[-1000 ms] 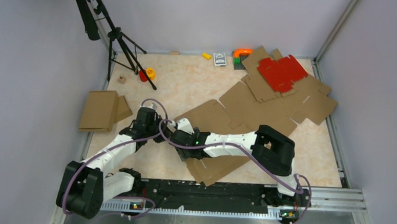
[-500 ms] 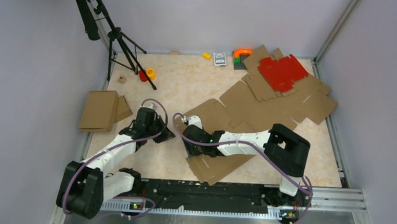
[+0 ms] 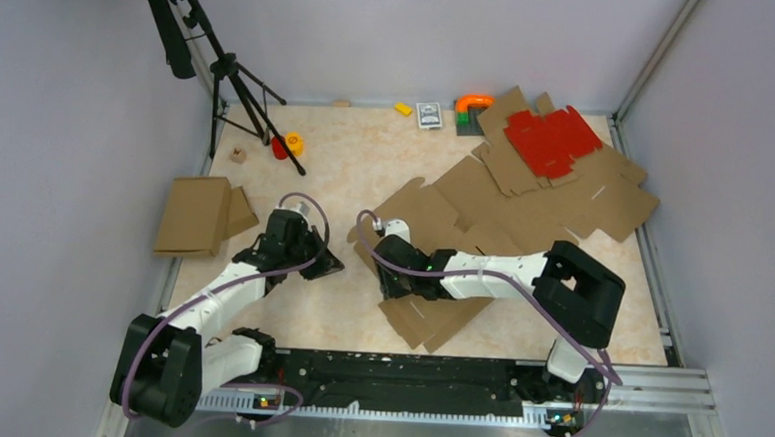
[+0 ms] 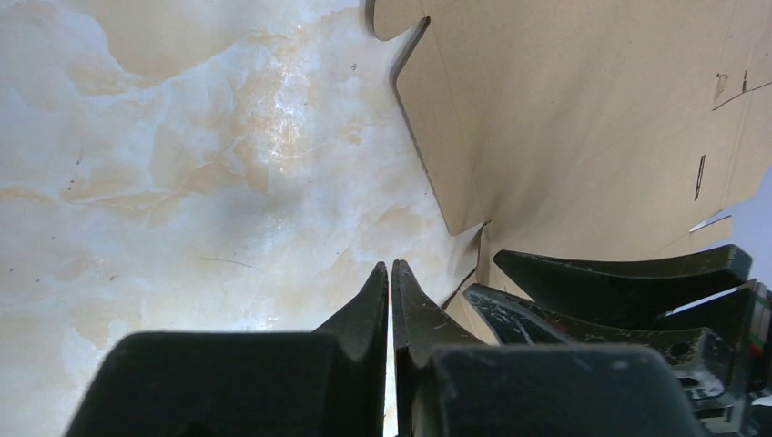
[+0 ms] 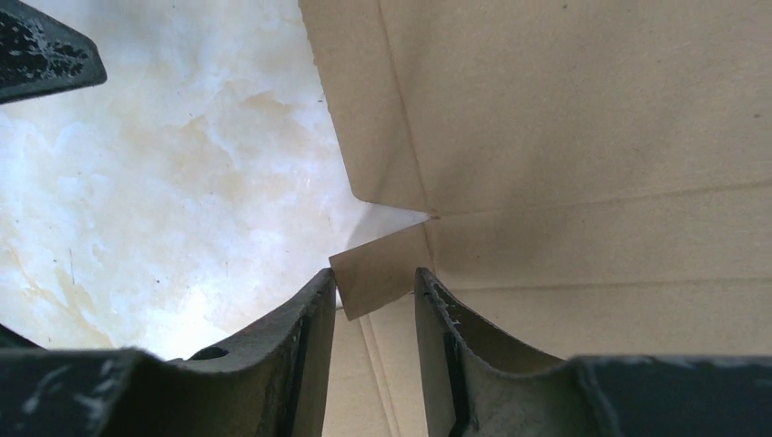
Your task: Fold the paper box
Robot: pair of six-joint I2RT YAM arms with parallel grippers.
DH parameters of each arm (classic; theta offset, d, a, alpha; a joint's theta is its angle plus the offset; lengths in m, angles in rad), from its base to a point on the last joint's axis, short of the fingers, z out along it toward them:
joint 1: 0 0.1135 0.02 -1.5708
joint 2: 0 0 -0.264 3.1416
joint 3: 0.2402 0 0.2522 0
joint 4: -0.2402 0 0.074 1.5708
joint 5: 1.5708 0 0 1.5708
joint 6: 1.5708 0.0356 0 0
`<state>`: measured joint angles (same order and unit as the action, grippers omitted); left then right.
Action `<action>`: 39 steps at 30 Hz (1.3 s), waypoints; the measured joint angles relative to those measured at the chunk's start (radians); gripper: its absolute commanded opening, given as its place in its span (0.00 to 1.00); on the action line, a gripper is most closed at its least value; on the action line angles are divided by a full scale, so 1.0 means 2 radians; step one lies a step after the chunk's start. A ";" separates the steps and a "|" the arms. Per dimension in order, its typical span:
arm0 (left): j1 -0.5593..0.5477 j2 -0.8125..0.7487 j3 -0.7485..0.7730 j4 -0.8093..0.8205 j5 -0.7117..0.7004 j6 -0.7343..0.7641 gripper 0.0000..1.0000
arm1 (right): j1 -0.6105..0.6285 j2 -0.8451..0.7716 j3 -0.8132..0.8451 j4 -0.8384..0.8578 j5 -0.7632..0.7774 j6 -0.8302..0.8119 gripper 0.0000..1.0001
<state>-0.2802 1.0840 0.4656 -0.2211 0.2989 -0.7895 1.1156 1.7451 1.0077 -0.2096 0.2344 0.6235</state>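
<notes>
The paper box point(image 3: 434, 206) is a large brown die-cut sheet lying mostly flat in the middle of the marble table. Part of it lies under my right arm. My right gripper point(image 3: 383, 268) is at the sheet's left edge. In the right wrist view its fingers point(image 5: 373, 278) stand apart, with a small corner flap of the paper box point(image 5: 564, 137) between them and not visibly pinched. My left gripper point(image 3: 323, 265) rests just left of the sheet, shut point(image 4: 390, 273) and empty over bare marble. The box's edge point(image 4: 564, 118) lies to its right.
A red die-cut sheet point(image 3: 550, 139) lies on more cardboard sheets point(image 3: 605, 195) at the back right. A folded cardboard piece point(image 3: 195, 213) sits at the left wall and a tripod point(image 3: 235, 90) at the back left. Small items, including a card deck point(image 3: 429, 115), line the back edge.
My right arm has moved right, away from the left gripper, and the brown sheet has shifted right with it. The right jaws have narrowed. The left arm has hardly moved.
</notes>
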 measured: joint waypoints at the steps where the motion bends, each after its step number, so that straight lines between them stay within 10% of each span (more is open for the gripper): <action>1: 0.000 0.000 0.000 0.000 0.000 0.000 0.02 | -0.002 -0.003 0.000 -0.001 0.001 -0.001 0.34; 11: 0.000 0.000 0.000 0.002 0.017 0.004 0.02 | -0.026 -0.039 -0.009 -0.009 0.009 -0.009 0.12; 39: -0.090 0.035 -0.028 -0.006 0.015 0.025 0.00 | -0.046 -0.048 -0.049 -0.019 0.010 -0.027 0.00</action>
<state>-0.4595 1.1542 0.4088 -0.2321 0.3294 -0.7395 1.0233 1.6482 0.9096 -0.2474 0.2546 0.5690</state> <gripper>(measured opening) 0.001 0.003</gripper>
